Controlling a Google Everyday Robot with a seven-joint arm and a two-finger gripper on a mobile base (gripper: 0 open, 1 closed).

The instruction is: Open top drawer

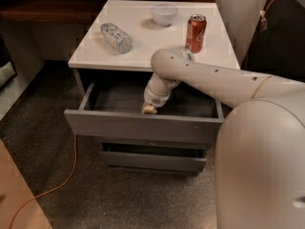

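The top drawer (143,128) is the widest grey drawer under the white table top (152,37). It stands pulled out toward me, and its shallow grey box shows behind the flat front. My gripper (149,109) reaches down into the drawer just behind the middle of the front panel. The arm (209,78) comes in from the right over the drawer and hides part of the inside.
On the table top lie a clear plastic bottle (116,37) on its side, a white bowl (164,13) and a red soda can (196,33). A narrower grey drawer (152,160) sits below. An orange cable (52,187) runs over the speckled floor at left.
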